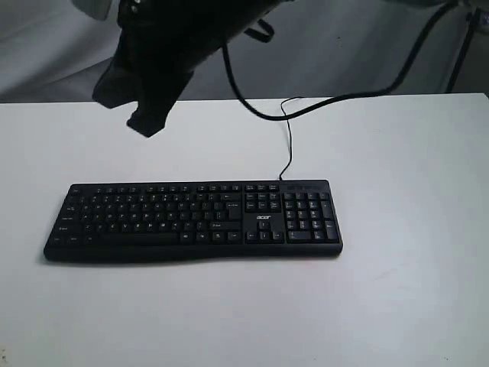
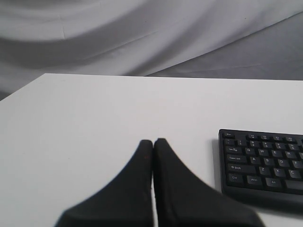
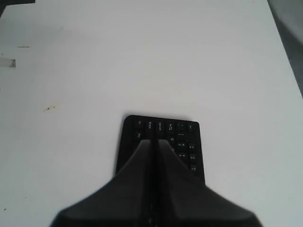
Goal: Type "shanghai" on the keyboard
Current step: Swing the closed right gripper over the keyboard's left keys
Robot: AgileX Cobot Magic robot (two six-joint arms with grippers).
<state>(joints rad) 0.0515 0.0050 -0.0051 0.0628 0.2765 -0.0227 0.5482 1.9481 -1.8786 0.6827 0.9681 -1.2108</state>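
Note:
The long black keyboard (image 1: 195,220) lies flat on the white table, its thin cable (image 1: 288,149) running to the back. In the left wrist view my left gripper (image 2: 153,141) is shut and empty, over bare table beside the keyboard's Esc and Ctrl end (image 2: 260,163). In the right wrist view my right gripper (image 3: 155,141) is shut and empty, above the keyboard (image 3: 182,137) and pointing along its length. In the exterior view a black arm end (image 1: 149,122) hangs high above the table behind the keyboard's left half; I cannot tell which arm it is.
The white table (image 1: 397,306) stretches wide around the keyboard. A thick black cable (image 1: 359,93) crosses the back edge, with grey cloth (image 1: 46,53) behind. Small specks (image 3: 47,109) mark the table in the right wrist view.

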